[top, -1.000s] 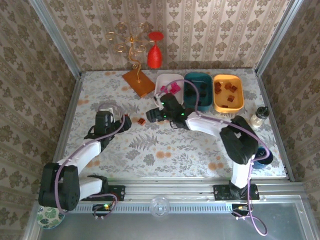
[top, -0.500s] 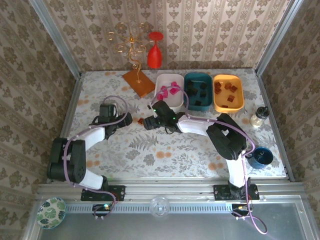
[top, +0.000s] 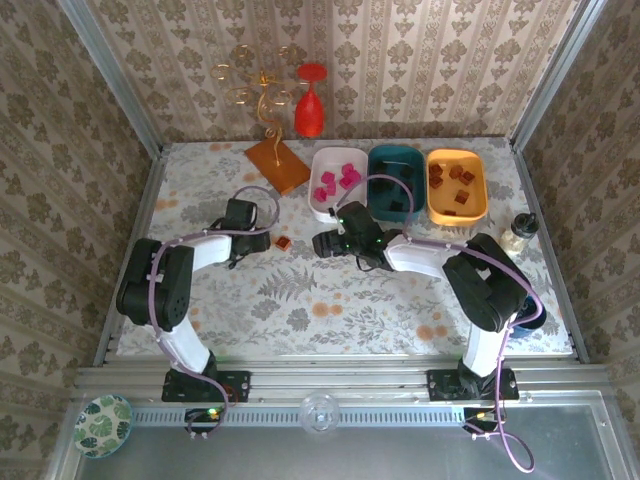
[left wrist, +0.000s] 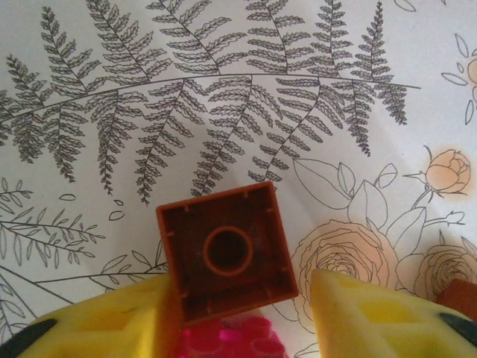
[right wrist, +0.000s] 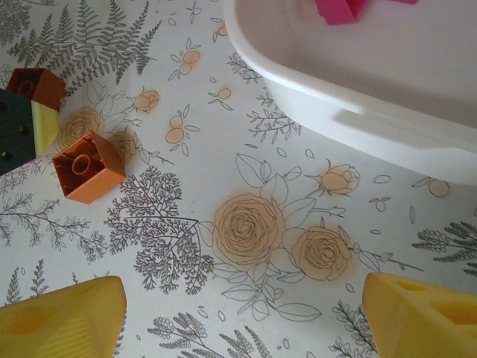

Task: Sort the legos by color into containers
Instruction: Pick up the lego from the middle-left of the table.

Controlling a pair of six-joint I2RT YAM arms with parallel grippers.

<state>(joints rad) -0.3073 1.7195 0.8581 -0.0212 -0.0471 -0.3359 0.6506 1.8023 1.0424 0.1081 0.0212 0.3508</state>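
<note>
The left end effector (left wrist: 240, 287) stood narrow around an orange lego (left wrist: 227, 250) on the tabletop (left wrist: 223, 89), grip unclear, probably bound for the orange tray (top: 482, 190); the right end effector (right wrist: 238, 313) hung wide, empty.

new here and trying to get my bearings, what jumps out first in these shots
Three shallow plastic trays line the back of the floral table: the white tray holds magenta pink lego blocks, the dark teal tray black blocks, the orange-yellow tray brownish orange blocks. A red wine glass stands behind them on the left. In the left wrist view, one brownish orange block lies hollow side up between the yellow fingers of the left gripper.
</note>
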